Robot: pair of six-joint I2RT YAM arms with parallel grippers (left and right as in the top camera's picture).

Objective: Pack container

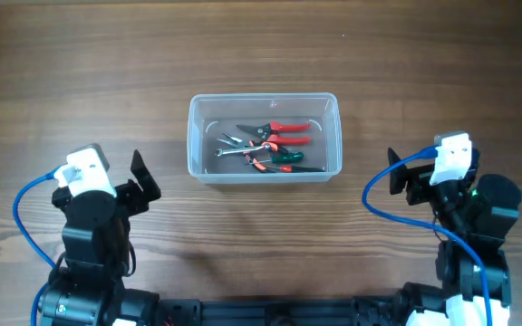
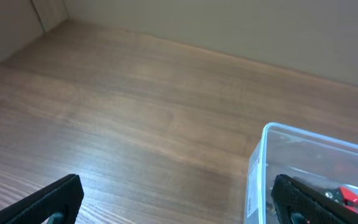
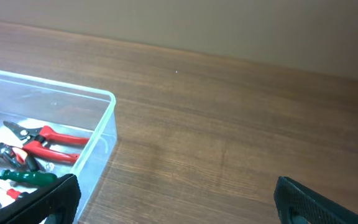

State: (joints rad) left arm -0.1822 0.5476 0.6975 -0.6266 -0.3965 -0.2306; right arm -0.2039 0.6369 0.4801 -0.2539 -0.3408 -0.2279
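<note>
The clear plastic container [image 1: 198, 136] stands at the table's middle. Inside lie several hand tools: red-handled pliers [image 1: 284, 129], a green-handled screwdriver [image 1: 290, 158] and small metal tools. The left wrist view shows the container's far left corner, and the right wrist view shows its right corner [image 3: 107, 102] with the red pliers [image 3: 55, 140] and the green screwdriver [image 3: 27, 177]. My left gripper [image 1: 143, 177] is open and empty, near the table's front left. My right gripper [image 1: 397, 177] is open and empty, to the right of the container.
The wooden table [image 1: 424, 72] runs all round the container. A pale wall [image 2: 260, 25] rises at the table's far edge. Blue cables [image 1: 25, 208] loop beside each gripper.
</note>
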